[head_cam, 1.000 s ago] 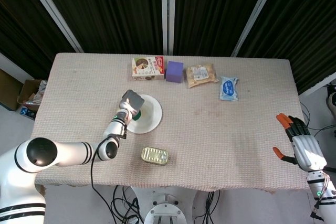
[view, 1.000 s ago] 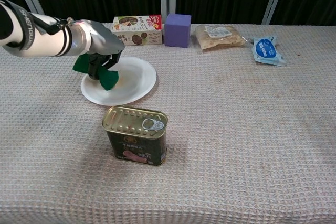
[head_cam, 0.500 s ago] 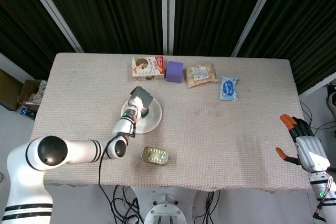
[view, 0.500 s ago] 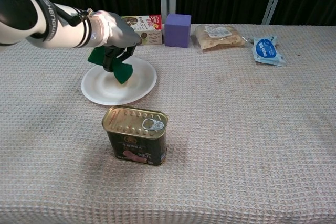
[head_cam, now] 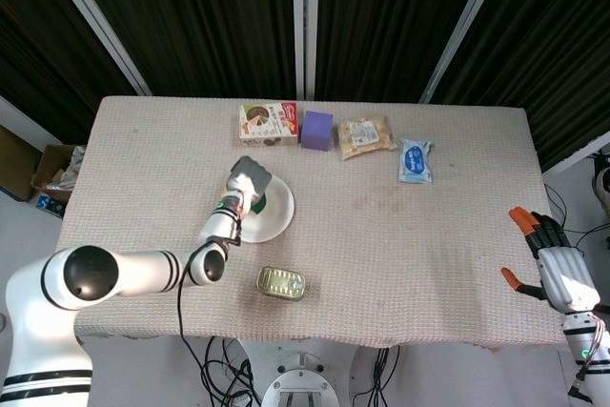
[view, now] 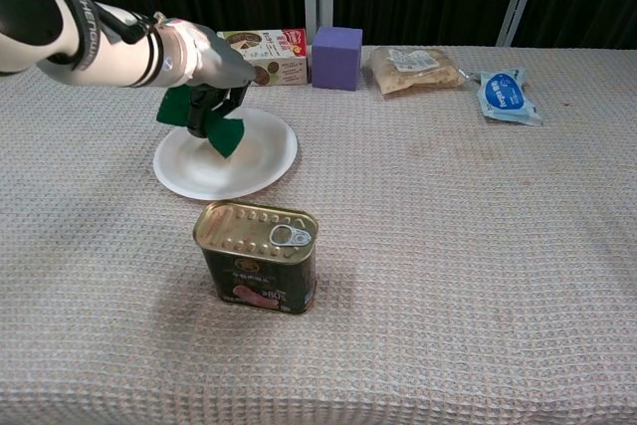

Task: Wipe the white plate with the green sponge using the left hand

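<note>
The left hand (view: 204, 72) has slid back toward the plate's left side since half a second ago, its fingers (view: 212, 106) gripping the green sponge (view: 224, 133) over the white plate (view: 261, 161); wiping looks mid-stroke; the right hand (head_cam: 556, 269) hangs spread and empty, off the surface (view: 448, 246); a tin can (view: 261, 258) sits nearer than the fingers, a snack box (view: 277, 57) just behind; neither blocks the stroke.

I log the tabletop (head_cam: 429, 235), covered in a beige woven cloth. Along its far edge I see a row: a printed carton (head_cam: 268, 125), a purple cube (head_cam: 316, 129) just beside it, a clear bag of tan food (head_cam: 366, 136), then a blue-and-white packet (head_cam: 416, 160) somewhat apart. Left of centre sits the white plate (view: 259, 156). Nearer my side, just in front of the plate, a rectangular tin with a pull-tab lid (view: 260, 257) stands upright.
</note>
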You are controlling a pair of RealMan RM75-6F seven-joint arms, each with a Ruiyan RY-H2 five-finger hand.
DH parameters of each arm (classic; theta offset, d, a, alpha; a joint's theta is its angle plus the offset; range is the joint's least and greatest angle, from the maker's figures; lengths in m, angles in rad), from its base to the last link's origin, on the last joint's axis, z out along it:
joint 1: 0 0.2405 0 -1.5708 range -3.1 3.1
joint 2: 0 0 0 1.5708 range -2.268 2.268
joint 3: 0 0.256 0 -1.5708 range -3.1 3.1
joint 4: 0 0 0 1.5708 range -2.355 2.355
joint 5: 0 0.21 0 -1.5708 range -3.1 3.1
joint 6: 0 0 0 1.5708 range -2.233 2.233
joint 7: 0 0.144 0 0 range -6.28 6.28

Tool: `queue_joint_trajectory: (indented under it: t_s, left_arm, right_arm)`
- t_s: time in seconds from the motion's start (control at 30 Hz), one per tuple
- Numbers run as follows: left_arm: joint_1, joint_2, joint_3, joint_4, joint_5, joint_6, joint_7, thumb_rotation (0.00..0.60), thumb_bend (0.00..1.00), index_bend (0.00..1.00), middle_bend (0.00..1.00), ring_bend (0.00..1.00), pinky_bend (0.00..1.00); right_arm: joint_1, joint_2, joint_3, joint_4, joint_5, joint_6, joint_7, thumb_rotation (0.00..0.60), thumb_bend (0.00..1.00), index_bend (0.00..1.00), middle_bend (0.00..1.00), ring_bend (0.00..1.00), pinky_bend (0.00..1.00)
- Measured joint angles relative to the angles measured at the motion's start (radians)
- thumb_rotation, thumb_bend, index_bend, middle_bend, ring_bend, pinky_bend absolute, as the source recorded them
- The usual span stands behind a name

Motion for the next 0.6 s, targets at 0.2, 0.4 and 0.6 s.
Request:
queue_joint_trajectory:
  t_s: [0.2,0.4,0.6]
  left_arm:
    - [0.001,0.004,0.011,0.012,0.007,-0.007,-0.015,0.6,0.43,0.71,0.68,0.64,0.43]
    - [-0.013,-0.078,0.047,0.118,-0.043,-0.049,0.02,0.6,0.43,0.71,0.68,0.64,0.43]
    - [-0.013,-0.128,0.062,0.208,-0.092,-0.079,0.027,0.6,0.43,0.71,0.68,0.64,0.43]
  right_arm:
    - [-0.001,-0.002,-0.001,0.0,0.005,-0.005,-0.001,0.6,0.19,0.03,0.07,0.0,0.0]
    - [-0.003,-0.003,-0.001,0.0,0.012,-0.011,-0.003,0.6,0.19,0.03,0.07,0.0,0.0]
    - [-0.004,0.0,-0.001,-0.004,0.01,-0.008,-0.005,0.6,0.19,0.03,0.07,0.0,0.0]
